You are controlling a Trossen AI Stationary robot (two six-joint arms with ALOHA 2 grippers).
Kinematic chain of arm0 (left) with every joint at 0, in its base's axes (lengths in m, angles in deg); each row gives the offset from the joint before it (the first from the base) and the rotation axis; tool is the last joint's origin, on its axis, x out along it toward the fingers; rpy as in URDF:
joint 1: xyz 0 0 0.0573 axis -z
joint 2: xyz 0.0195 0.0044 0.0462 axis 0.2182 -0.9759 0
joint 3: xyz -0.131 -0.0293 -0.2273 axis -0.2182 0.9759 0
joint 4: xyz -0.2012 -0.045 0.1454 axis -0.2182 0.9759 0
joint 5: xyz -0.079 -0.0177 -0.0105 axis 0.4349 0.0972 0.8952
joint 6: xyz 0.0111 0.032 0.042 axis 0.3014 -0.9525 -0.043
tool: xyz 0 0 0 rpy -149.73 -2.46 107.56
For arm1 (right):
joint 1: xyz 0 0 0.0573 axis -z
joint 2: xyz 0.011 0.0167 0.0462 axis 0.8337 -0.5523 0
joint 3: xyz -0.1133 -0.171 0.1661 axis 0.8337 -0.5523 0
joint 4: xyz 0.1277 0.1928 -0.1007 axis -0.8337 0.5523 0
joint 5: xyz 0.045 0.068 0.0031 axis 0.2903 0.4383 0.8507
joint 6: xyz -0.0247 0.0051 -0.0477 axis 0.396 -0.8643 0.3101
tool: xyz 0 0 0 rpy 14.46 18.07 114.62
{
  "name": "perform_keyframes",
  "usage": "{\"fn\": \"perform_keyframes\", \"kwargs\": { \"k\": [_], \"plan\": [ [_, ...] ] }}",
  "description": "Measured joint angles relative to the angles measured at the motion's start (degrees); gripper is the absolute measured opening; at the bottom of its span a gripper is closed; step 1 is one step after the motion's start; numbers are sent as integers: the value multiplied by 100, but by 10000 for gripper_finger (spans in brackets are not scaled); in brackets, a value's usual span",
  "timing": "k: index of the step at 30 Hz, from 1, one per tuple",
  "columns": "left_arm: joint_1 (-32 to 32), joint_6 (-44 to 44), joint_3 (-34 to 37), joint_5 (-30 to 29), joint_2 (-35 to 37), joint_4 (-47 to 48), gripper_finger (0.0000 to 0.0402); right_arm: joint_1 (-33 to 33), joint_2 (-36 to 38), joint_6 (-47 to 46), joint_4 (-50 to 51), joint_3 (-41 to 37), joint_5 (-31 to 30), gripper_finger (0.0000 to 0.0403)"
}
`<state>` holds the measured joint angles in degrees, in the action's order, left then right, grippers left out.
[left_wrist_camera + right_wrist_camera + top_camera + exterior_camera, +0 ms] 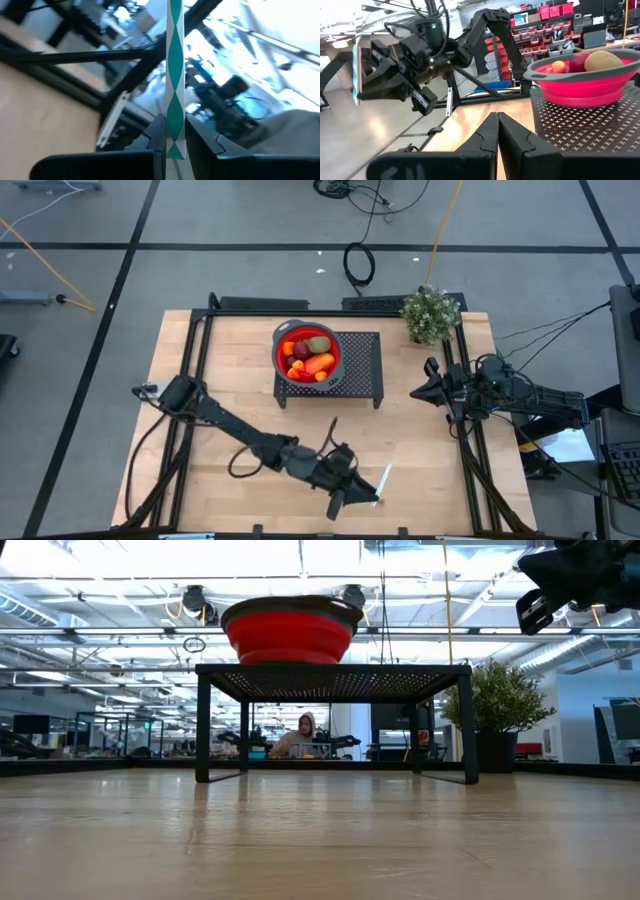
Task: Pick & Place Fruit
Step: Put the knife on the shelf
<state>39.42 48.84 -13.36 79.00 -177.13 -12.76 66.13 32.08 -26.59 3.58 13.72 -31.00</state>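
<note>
My left gripper is closed narrow on a knife, its fingers pressed against both narrow edges of a blade patterned in green and white diamonds. In the high view the knife shows as a pale sliver just beside the gripper, near the front edge of the wooden table, with my left arm stretched across from the left side.

My right gripper has its jaws pressed fully together and holds nothing. It hangs above the right side of the table, beside the black perforated stand.

The fruit lies in the red bowl on top of that stand, toward the back of the table: a brown-green piece, dark red pieces and orange ones, one of them longer. From my right wrist the bowl shows its grey rim with fruit heaped above it.

A small potted plant stands at the back right corner. Through the stand's legs, in the room beyond, a person sits far off.
</note>
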Motion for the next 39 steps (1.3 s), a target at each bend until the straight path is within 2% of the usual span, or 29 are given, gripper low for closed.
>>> {"fn": "perform_keyframes", "kwargs": {
  "k": [6, 15, 23, 29, 34, 39],
  "plan": [
    [-258, 16, 0, 717, 0, -263, 38, 0, -1, 4, 4, 0, 290, 0],
    [-377, 33, 0, 801, 0, -227, 50, 0, 0, 17, 7, 0, 302, 0],
    [-526, -22, 0, 98, 0, 470, 36, 0, 0, 17, 7, 0, 299, 0],
    [-647, -42, 0, -640, 8, 1040, 48, 0, 0, 17, 7, 0, 299, 0],
    [-723, -408, 0, -1289, 157, 1416, 50, 0, -3, -97, 9, 0, 299, 0],
    [-764, -962, 0, -1884, 441, 1563, 50, 0, -78, -656, -55, 3, 299, 0]
  ]
}}
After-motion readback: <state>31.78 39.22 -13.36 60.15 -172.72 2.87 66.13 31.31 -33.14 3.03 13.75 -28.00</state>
